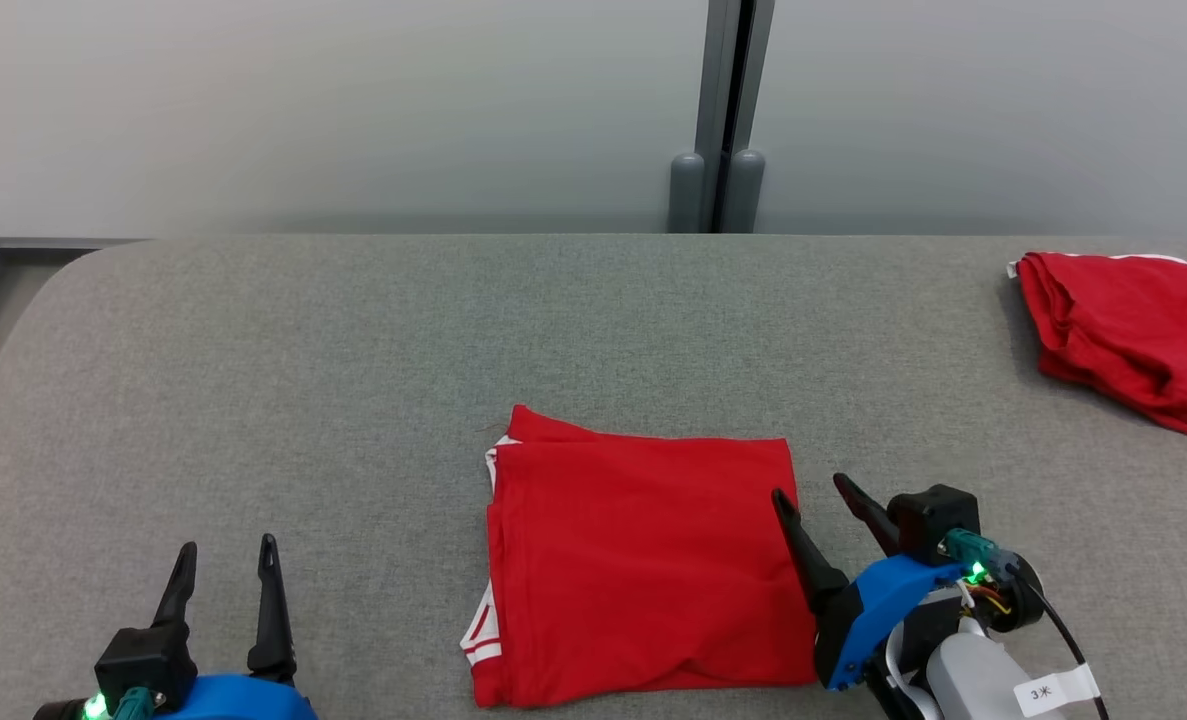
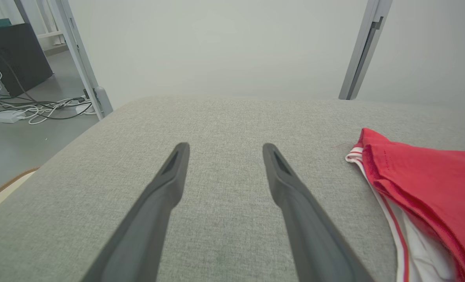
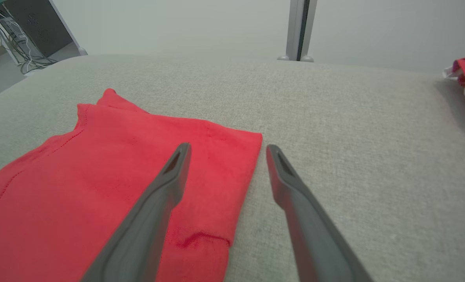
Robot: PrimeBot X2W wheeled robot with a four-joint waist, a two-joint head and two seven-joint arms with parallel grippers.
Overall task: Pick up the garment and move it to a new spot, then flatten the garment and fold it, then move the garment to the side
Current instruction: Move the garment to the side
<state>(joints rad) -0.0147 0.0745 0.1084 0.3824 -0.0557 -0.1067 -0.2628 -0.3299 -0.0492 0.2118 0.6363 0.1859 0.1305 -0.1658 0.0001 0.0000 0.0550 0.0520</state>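
Observation:
A red garment (image 1: 643,560) with white trim lies folded into a flat rectangle near the front middle of the grey table (image 1: 353,350). My right gripper (image 1: 811,488) is open at the fold's right edge, one finger over the red cloth and the other over bare table; the right wrist view shows the garment (image 3: 99,184) under the left finger (image 3: 169,176). My left gripper (image 1: 227,546) stands open at the lower left, well apart from the cloth. In the left wrist view the garment's striped edge (image 2: 416,184) lies to the right of the open gripper (image 2: 224,149).
A second red garment (image 1: 1133,335) lies bunched at the table's far right edge. A grey post (image 1: 718,190) stands behind the table against the pale wall. Cables (image 2: 36,111) and a dark box (image 2: 13,55) sit on the floor beyond the table's left side.

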